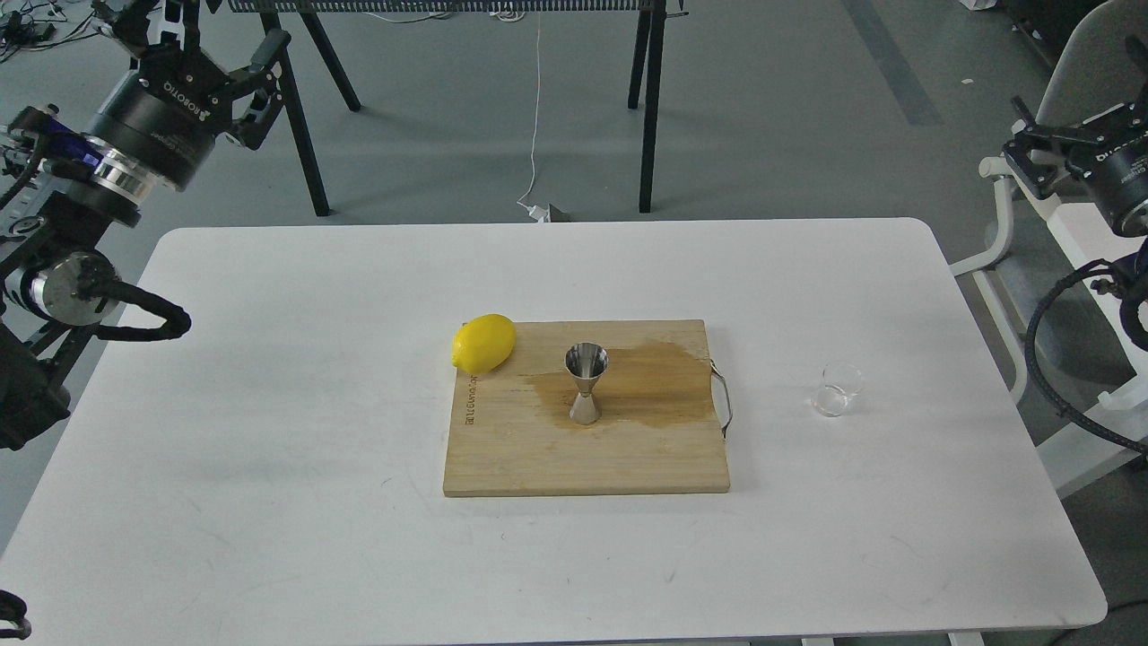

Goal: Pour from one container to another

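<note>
The small clear glass cup [836, 388] stands upright on the white table [314, 449], to the right of the wooden cutting board [583, 458]. The steel hourglass jigger [586, 383] stands upright in the middle of the board, on a dark wet patch [655, 381]. My left gripper [199, 31] is raised at the far top left, off the table, open and holding nothing. My right gripper [1063, 135] is raised at the right edge beyond the table, partly cut off, its fingers spread and empty. Both grippers are far from the cup and the jigger.
A yellow lemon [483, 343] lies at the board's far left corner. A metal handle [723, 399] sticks out of the board's right side. Black table legs [650, 108] and a white cable [535, 117] stand on the floor beyond the table.
</note>
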